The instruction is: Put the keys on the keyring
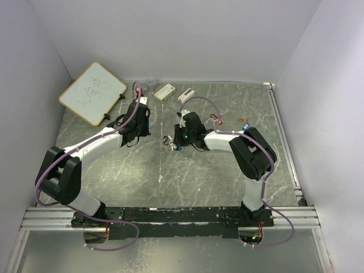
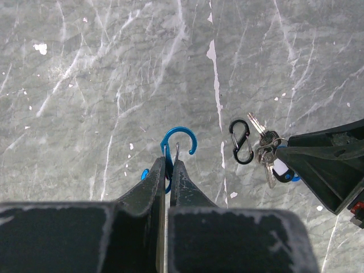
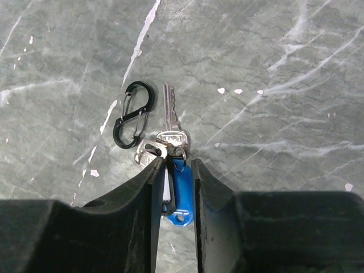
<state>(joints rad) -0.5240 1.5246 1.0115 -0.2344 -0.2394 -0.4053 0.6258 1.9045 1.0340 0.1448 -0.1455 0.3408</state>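
Observation:
My left gripper (image 2: 169, 162) is shut on a blue carabiner keyring (image 2: 181, 142), whose open hook sticks out past the fingertips well above the table. To its right lie a black double-gate clip (image 3: 132, 114) and a bunch of silver keys (image 3: 170, 136) with a blue plastic tag (image 3: 182, 187) and a white black-framed tag. My right gripper (image 3: 178, 162) straddles those tags with its jaws narrow; its left finger touches the white tag, and a thin gap shows beside the blue one. In the top view both grippers (image 1: 140, 122) (image 1: 177, 139) sit mid-table.
More small keys with coloured heads (image 1: 215, 118) (image 1: 245, 120) lie on the table behind the right arm. Two white blocks (image 1: 164, 91) (image 1: 186, 95) and a clear cup (image 1: 151, 83) sit near the back wall. A whiteboard (image 1: 92, 92) leans at the back left.

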